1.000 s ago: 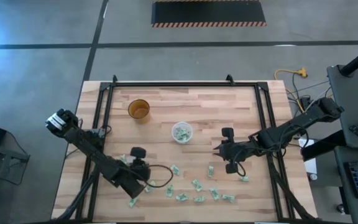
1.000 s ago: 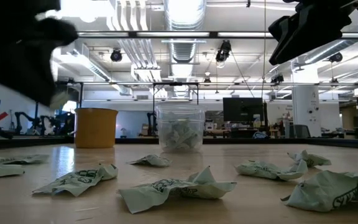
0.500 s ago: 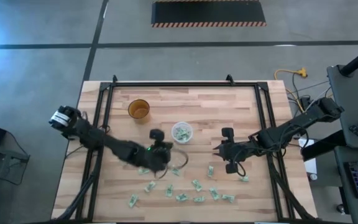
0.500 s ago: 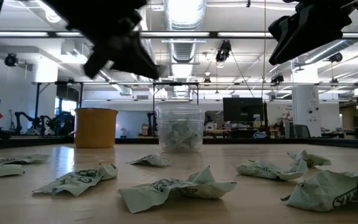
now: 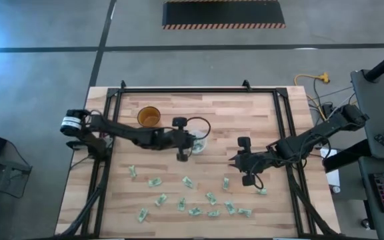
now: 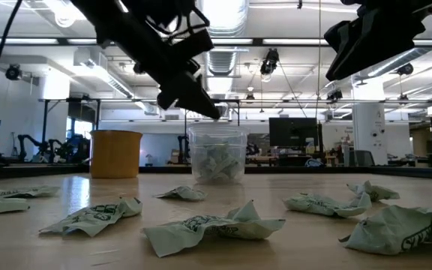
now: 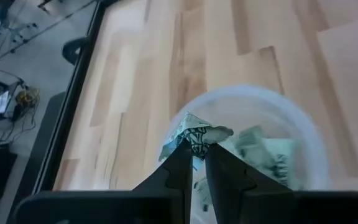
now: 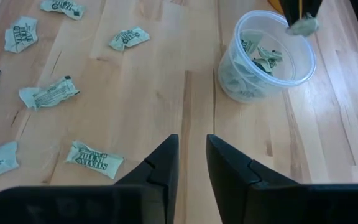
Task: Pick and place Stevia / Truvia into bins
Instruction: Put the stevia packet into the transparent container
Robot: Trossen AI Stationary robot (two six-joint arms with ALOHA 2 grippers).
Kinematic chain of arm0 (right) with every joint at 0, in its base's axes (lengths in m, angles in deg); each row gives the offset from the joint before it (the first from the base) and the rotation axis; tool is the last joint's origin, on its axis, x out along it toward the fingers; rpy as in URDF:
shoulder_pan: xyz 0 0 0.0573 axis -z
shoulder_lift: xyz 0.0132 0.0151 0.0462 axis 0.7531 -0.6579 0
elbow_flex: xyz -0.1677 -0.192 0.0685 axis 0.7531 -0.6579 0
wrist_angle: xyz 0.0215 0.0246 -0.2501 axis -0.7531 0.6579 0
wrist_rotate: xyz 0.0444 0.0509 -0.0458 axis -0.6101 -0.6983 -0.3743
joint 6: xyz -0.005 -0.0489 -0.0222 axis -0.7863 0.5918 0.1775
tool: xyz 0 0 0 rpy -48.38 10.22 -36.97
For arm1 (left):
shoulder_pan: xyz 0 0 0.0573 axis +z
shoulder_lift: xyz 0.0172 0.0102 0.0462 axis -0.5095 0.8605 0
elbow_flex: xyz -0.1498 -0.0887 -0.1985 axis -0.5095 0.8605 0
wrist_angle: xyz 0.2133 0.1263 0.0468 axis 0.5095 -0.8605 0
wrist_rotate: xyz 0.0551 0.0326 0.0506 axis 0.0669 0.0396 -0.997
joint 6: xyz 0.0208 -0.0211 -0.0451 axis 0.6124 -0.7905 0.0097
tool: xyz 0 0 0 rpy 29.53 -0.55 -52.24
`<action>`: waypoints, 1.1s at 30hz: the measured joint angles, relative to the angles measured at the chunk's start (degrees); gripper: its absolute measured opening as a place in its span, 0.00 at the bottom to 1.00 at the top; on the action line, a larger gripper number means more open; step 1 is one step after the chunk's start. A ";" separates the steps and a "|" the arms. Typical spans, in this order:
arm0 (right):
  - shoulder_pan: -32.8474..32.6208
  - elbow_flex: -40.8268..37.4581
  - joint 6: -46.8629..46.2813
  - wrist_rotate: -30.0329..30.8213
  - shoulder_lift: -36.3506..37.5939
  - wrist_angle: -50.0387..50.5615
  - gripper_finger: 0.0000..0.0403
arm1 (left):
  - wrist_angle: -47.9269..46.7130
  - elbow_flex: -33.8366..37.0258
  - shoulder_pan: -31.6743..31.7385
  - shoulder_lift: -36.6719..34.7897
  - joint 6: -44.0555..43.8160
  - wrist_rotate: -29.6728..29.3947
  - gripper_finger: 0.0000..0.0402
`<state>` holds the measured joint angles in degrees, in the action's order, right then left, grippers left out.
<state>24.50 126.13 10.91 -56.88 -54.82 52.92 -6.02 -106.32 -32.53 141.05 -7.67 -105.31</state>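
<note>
My left gripper [image 7: 194, 149] is shut on one crumpled green-and-white Stevia sachet [image 7: 194, 132] and hovers over the translucent cup [image 7: 303, 140], which stands mid-table [image 5: 196, 143] and holds several sachets. The low view shows this gripper [image 6: 212, 112] just above the cup's rim [image 6: 217, 131]. My right gripper [image 8: 192, 146] waits open and empty to the right of the cup [image 5: 233, 162], above the table. Several more sachets [image 5: 185, 197] lie flat across the near half of the table. My left gripper pinches the sachet between its two fingertips [image 7: 182, 155], on the sachet's lower edge [image 7: 196, 144]. The fingers slant down from the table's left. The sachet is lifted clear and sticks out past the fingertips over the cup's opening [image 8: 303, 25].
An amber-brown cup [image 5: 149, 117] stands to the far left of the translucent cup. Loose sachets [image 8: 48, 93] lie below and beside my right gripper. A black frame runs along the table's left, far and right edges [image 5: 115, 100].
My left gripper, shut on the sachet, has swung from the near-left part of the table toward the far edge and the right, rising until it stands over the translucent cup. The sachet has travelled with it, lifted clear.
</note>
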 joint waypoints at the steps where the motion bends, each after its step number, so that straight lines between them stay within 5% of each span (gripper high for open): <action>1: 0.00 -0.01 0.00 0.00 0.00 -0.02 0.18 | 0.00 -0.06 0.36 0.33 0.00 -0.01 0.06; 8: 0.00 -0.09 -0.05 0.00 0.00 -0.02 0.19 | -0.28 -0.03 0.69 0.57 1.20 0.16 0.11; 20: 0.00 -0.99 -2.20 -0.74 -0.01 -0.10 0.19 | -1.55 -0.18 0.13 -0.73 0.81 0.14 0.44; 33: -0.04 -11.73 -3.73 -20.62 -3.29 -22.97 0.23 | -12.21 1.11 -9.51 -10.16 -5.57 1.47 0.49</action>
<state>24.46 114.40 7.17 -77.50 -58.11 29.95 -18.22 -105.21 -42.04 130.88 -13.24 -103.84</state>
